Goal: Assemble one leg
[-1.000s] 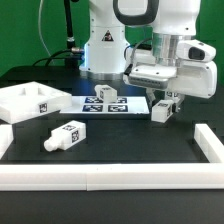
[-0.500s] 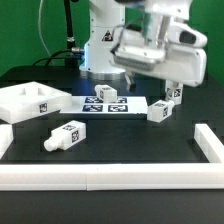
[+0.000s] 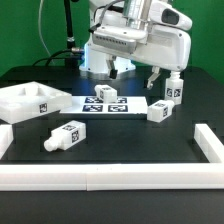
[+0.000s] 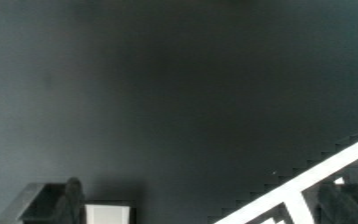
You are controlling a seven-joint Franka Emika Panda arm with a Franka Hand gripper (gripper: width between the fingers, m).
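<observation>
Fingers (image 3: 152, 78) are released and empty, raised above the worktop (image 3: 120, 145). Descend onto the lying leg (image 3: 68, 135) (at 7 o'clock), gripping across its block, clear of the peg.

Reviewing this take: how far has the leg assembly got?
Done: little that shows. Small white tagged leg blocks lie loose, one mid-table, one beside the marker board; the large flat white panel shows none attached. In hand: nothing; the gripper hangs open and raised. Left: picking up a leg and fitting it.
</observation>
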